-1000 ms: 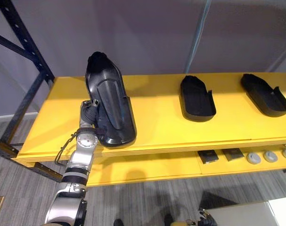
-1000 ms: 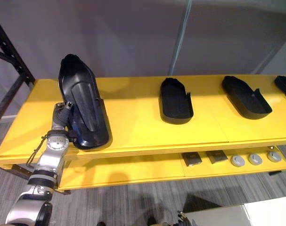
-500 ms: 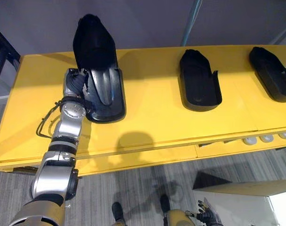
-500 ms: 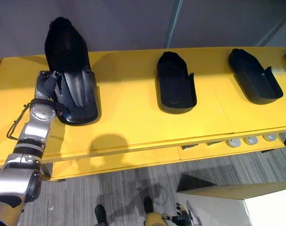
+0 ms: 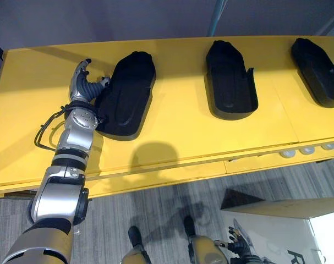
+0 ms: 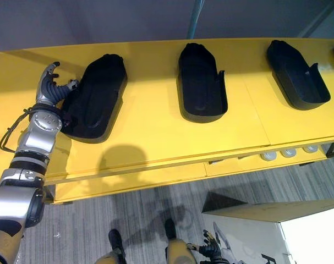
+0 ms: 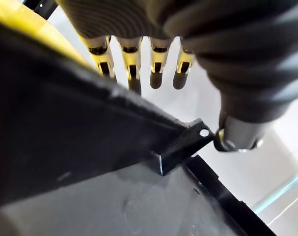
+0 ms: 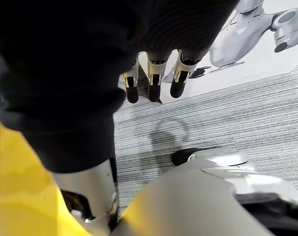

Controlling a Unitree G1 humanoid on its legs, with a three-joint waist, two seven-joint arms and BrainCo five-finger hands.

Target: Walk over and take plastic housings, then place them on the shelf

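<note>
A black plastic housing (image 5: 125, 93) lies flat near the left end of the yellow shelf (image 5: 178, 137). My left hand (image 5: 84, 82) rests beside the housing's left rim, open, with its fingers (image 7: 131, 59) straight and pointing away over the shelf. Its thumb (image 7: 237, 132) sits close to a small tab on the rim of the housing (image 7: 65, 137). Three more black housings (image 5: 230, 80) (image 5: 318, 71) lie further right on the same shelf. My right hand (image 8: 151, 78) hangs low over the grey floor, open and holding nothing.
Small round grey parts (image 5: 307, 149) sit on a lower yellow ledge at the right. A white box (image 5: 282, 242) stands on the floor at the lower right. A grey wall and a blue post (image 5: 217, 16) stand behind the shelf.
The housing stood tilted up in my left hand's grip; now it lies flat on the shelf and the hand has opened. The camera has moved closer and looks down more steeply.
</note>
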